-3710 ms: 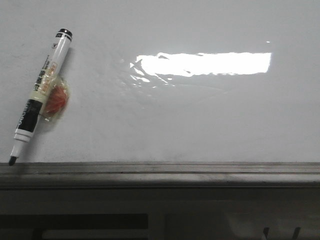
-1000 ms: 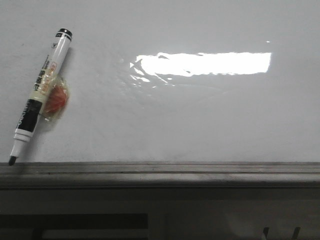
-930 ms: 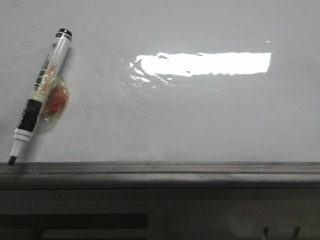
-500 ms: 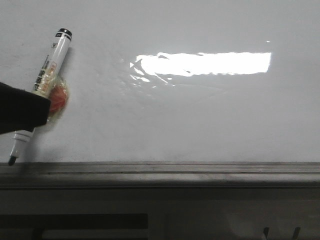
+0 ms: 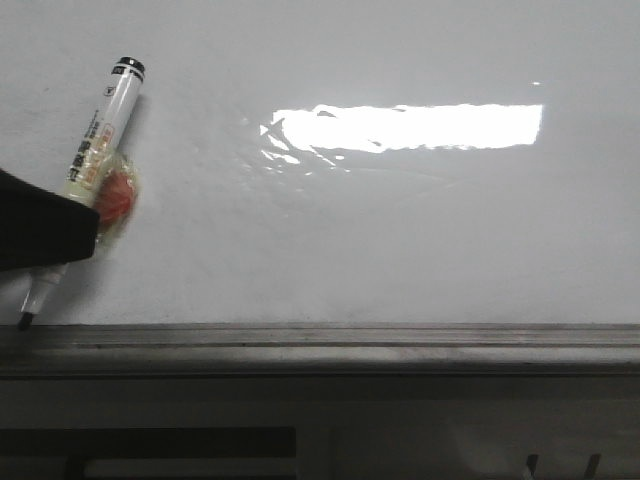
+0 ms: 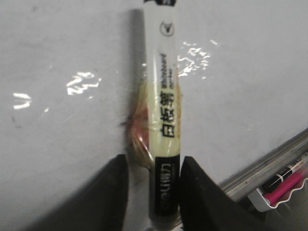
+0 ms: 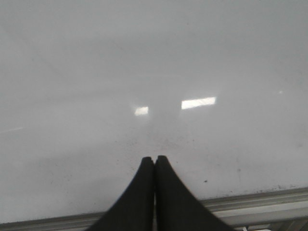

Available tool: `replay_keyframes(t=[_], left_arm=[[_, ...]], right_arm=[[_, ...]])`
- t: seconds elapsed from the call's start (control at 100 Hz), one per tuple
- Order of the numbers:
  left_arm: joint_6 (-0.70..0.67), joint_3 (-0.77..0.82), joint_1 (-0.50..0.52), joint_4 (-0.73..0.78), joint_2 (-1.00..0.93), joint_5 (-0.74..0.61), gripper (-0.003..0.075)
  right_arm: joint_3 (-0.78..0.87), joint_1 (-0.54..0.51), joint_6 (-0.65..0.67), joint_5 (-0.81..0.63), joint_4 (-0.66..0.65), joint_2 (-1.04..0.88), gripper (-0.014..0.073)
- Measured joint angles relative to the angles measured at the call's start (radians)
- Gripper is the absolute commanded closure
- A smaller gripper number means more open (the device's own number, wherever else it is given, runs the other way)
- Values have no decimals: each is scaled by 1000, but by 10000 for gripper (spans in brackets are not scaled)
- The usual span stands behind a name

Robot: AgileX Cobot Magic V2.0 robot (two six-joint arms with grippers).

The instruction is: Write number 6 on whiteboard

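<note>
The left gripper [image 6: 153, 182] has just arrived at the white-barrelled black-banded marker [image 5: 100, 135] on the glossy white whiteboard [image 5: 400, 230], its jaws open astride the barrel — not yet clamped. No number 6 exists — the board right of the marker is bare. The right gripper [image 7: 154, 166] hangs pinched closed, empty.

One whiteboard [image 5: 400, 230] is showing, with one marker [image 5: 95, 150] lying on it and one orange wrapped piece [image 5: 115, 200] beside the barrel. Two end effectors are appearing: left end effector [image 6: 153, 166], right end effector [image 7: 154, 161].
</note>
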Motion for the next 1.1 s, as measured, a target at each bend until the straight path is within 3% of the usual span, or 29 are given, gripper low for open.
replay_keyframes(t=[0.03,0.22,0.46,0.85,1.1], left_arm=[[0,0,0,-8,5,5,742],[0,0,0,-21,23,7,741],[0,-11,0,0,23,27,741],[0,-159,-9,305,31,178,741],[0,-184,-159,548,31,201,741]], right_arm=[[0,0,0,0,0,0,657],[-3,8,0,4,4,0,657],[-69,114,-2,88,6,0,657],[-155,404,-76,180,33,16,656],[-203,622,-81,130,39,189,653]])
